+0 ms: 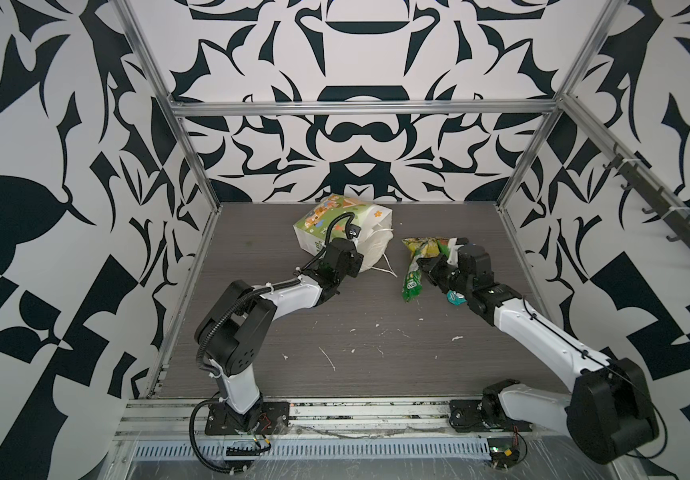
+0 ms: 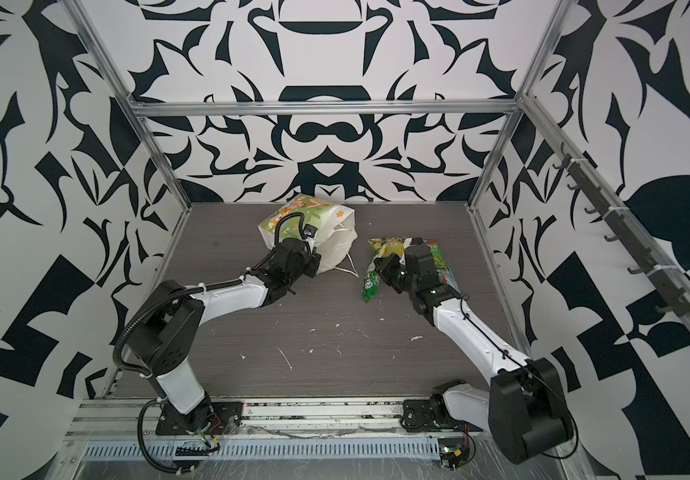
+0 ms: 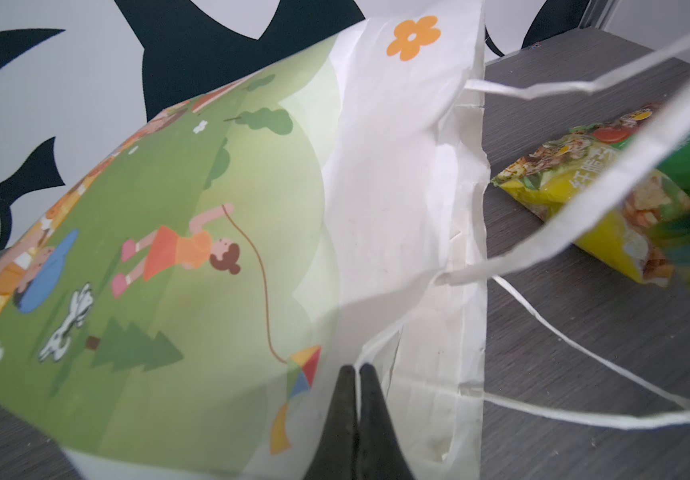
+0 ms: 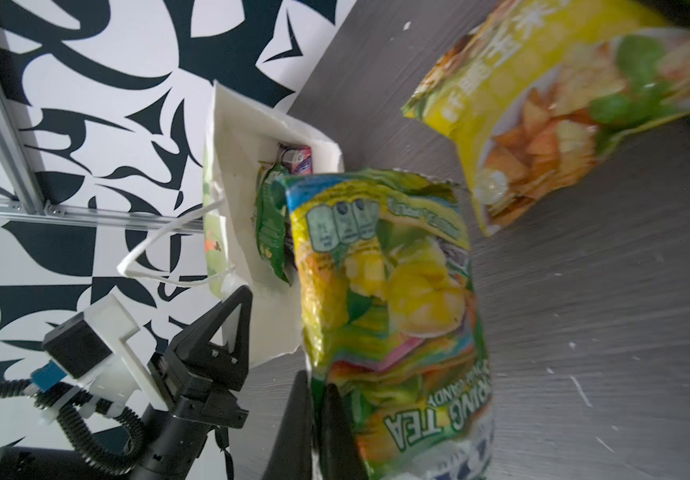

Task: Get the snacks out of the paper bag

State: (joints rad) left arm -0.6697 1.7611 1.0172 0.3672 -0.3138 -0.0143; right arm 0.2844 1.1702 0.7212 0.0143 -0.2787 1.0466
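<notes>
Bench (image 1: pixel 356 324) of dark grey woodgrain, speckled with white scraps, filling lower centre in both top views; black-and-white patterned walls (image 1: pixel 44 166) and aluminium frame (image 1: pixel 360 109) enclosing it. Lying sideways at upper centre, paper bag (image 1: pixel 322 218), left end effector (image 3: pixel 356 368) clenching its mouth rim. Right of it, right end effector (image 4: pixel 318 380) gripping green-yellow packet (image 4: pixel 385 291); other snacks (image 1: pixel 426 245) resting alongside, more sitting inside bag.

left arm (image 1: pixel 289 293): white shells, black joints, black corrugated conduit (image 1: pixel 227 311) with white zip ties (image 1: pixel 268 286). right arm (image 1: pixel 543 332): same, thin black cable (image 1: pixel 559 336). black tapered fingers (image 3: pixel 345 415); black camera (image 4: pixel 77 345) on white bracket (image 4: pixel 114 320) behind left gripper (image 4: pixel 243 293).
</notes>
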